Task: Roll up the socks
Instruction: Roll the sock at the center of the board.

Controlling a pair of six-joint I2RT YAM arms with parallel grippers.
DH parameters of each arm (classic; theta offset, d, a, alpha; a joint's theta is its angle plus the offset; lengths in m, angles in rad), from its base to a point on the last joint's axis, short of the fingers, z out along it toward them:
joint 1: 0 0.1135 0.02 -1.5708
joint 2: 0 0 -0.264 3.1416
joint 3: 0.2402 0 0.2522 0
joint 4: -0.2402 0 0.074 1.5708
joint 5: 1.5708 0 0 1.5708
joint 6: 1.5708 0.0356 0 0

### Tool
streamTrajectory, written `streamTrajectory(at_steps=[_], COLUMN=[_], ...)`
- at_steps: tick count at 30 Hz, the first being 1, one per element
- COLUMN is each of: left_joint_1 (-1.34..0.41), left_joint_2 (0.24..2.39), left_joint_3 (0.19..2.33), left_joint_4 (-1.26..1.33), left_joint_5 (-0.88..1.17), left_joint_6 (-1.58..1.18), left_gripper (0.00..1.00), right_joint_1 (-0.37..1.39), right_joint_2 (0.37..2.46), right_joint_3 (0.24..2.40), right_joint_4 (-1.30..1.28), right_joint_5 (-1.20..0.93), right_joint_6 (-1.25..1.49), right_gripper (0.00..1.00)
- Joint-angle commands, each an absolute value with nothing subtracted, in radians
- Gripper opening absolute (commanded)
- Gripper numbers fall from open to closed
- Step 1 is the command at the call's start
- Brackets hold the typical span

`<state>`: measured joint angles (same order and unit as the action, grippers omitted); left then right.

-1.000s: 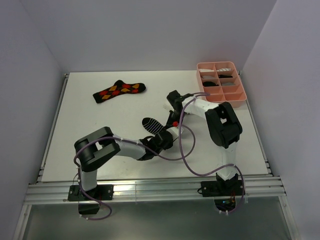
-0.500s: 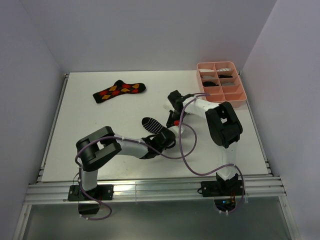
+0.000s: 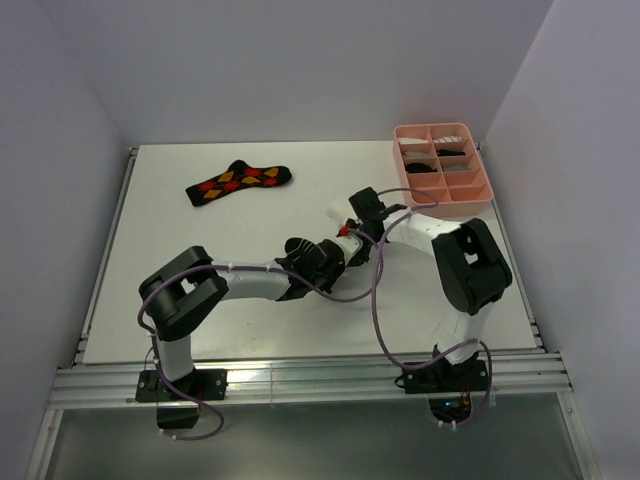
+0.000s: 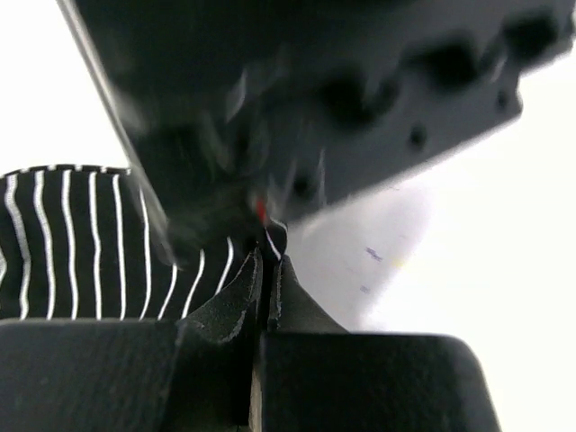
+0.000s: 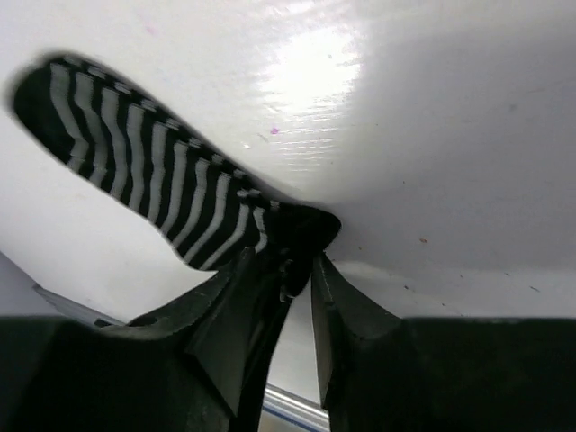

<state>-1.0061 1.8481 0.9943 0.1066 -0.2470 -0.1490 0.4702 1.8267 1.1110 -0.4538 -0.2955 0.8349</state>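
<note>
left wrist: left gripper (image 4: pixel 268 270) clamped on the striped sock (image 4: pixel 72 243).

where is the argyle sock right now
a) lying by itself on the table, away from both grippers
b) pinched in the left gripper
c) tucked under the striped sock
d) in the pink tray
a: the argyle sock lies alone on the far left of the table, while the left gripper and right gripper are both at the striped sock mid-table.
</note>
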Motion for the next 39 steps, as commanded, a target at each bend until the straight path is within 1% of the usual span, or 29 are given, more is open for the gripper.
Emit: streamTrajectory(at_steps=[1,2,3,4,6,7,12,16,19,22,27,31,39], left_joint_1=[-0.96,-0.948,-0.939,-0.921,-0.899,-0.887,-0.819,-0.781,-0.769,-0.758,-0.738,-0.715,-0.677], left_joint_2=[1.827,1.825,1.825,1.825,1.832,1.835,1.859,1.876,1.89,1.901,1.911,1.914,1.907], left_joint_3=[1.02,1.022,1.022,1.025,1.028,1.031,1.037,1.043,1.046,1.046,1.031,1.009,0.93], left_joint_4=[-0.035,-0.037,-0.04,-0.041,-0.038,-0.04,-0.028,-0.015,-0.009,-0.009,0.037,0.063,0.13], left_joint_5=[-0.035,-0.013,-0.009,0.047,0.089,0.131,0.25,0.314,0.348,0.373,0.413,0.428,0.446], left_joint_6=[-0.277,-0.288,-0.301,-0.32,-0.34,-0.36,-0.445,-0.498,-0.534,-0.569,-0.649,-0.701,-0.794], left_gripper=[0.0,0.0,0.0,0.0,0.01,0.0,0.01,0.0,0.01,0.01,0.01,0.01,0.01], right_joint_1=[0.45,0.446,0.443,0.436,0.423,0.419,0.393,0.391,0.393,0.393,0.413,0.442,0.485], right_joint_2=[1.683,1.665,1.643,1.603,1.565,1.543,1.379,1.229,1.149,1.124,1.17,1.27,1.43], right_joint_3=[1.06,1.046,1.031,0.999,0.965,0.928,0.767,0.587,0.481,0.405,0.327,0.313,0.35], right_joint_4=[-0.269,-0.253,-0.235,-0.201,-0.17,-0.157,-0.039,0.07,0.139,0.207,0.365,0.5,0.595], right_joint_5=[-0.214,-0.201,-0.189,-0.181,-0.15,-0.14,-0.069,-0.048,-0.054,-0.086,-0.133,-0.161,-0.202], right_joint_6=[0.868,0.87,0.876,0.883,0.894,0.9,0.927,0.956,0.965,0.976,1.003,1.023,1.029], right_gripper=[0.42,0.5,0.53,0.56,0.64,0.65,0.64,0.62,0.59,0.59,0.59,0.59,0.58])
